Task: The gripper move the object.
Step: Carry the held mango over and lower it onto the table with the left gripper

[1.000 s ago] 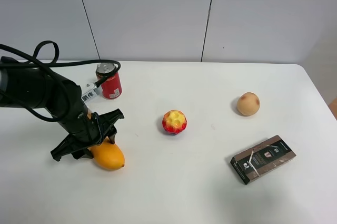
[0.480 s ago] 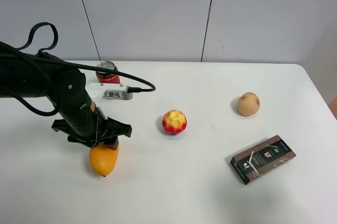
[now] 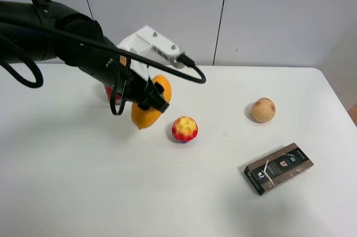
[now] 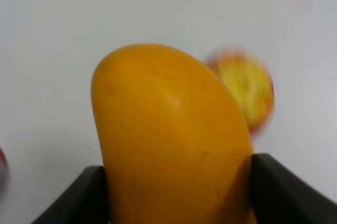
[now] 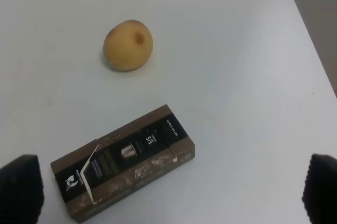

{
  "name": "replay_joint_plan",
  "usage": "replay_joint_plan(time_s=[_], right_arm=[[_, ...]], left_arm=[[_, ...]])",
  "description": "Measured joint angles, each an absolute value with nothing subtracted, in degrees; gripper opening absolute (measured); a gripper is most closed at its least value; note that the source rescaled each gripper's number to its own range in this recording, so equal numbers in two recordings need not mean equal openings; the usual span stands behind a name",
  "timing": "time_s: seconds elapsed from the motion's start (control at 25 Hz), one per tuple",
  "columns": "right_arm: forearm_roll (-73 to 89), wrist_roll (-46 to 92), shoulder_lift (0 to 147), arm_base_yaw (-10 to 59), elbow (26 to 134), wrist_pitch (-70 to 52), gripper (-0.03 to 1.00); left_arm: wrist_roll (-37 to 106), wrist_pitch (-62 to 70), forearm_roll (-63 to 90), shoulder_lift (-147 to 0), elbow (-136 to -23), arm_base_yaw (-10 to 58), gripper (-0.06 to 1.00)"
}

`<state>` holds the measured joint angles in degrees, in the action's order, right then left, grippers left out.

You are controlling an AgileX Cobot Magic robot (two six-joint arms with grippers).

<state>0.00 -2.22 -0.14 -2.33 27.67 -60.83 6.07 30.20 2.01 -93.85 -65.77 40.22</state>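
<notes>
My left gripper [image 3: 146,101] is shut on the orange-yellow mango [image 3: 150,103] and holds it in the air above the table, left of the bumpy red-yellow ball [image 3: 184,129]. In the left wrist view the mango [image 4: 168,139] fills the space between the two black fingers [image 4: 84,197], with the ball [image 4: 247,89] blurred behind it. My right gripper's two fingertips [image 5: 18,187] show far apart at the edges of the right wrist view, open and empty, above the brown box [image 5: 124,163].
A pale round peach [image 3: 263,110] lies at the right, and it also shows in the right wrist view [image 5: 128,45]. A brown box [image 3: 278,168] lies in front of it. A red can [image 3: 110,92] is mostly hidden behind my left arm. The white table [image 3: 83,192] ends at the right [image 3: 340,136].
My left gripper has lifted the mango off the table at the front left and carried it up, back and to the right, toward the bumpy ball. The red can is now hidden by the arm.
</notes>
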Motion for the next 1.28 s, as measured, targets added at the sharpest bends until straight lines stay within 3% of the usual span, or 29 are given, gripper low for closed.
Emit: replay_joint_plan(time_s=[0.2, 0.72, 1.28], right_arm=[[0.0, -2.2, -0.1, -2.3, 27.7, -60.8, 1.0], [0.0, -2.2, -0.1, -2.3, 27.7, -60.8, 1.0], [0.0, -2.2, -0.1, -2.3, 27.7, -60.8, 1.0]], left_arm=[[9.8, 23.8, 2.0, -97.6, -73.5, 40.3, 0.01], [28.3, 47.5, 7.9, -116.4, -97.1, 48.9, 0.01], [29.4, 49.5, 16.8, -132.0, -115.6, 51.7, 0.01]])
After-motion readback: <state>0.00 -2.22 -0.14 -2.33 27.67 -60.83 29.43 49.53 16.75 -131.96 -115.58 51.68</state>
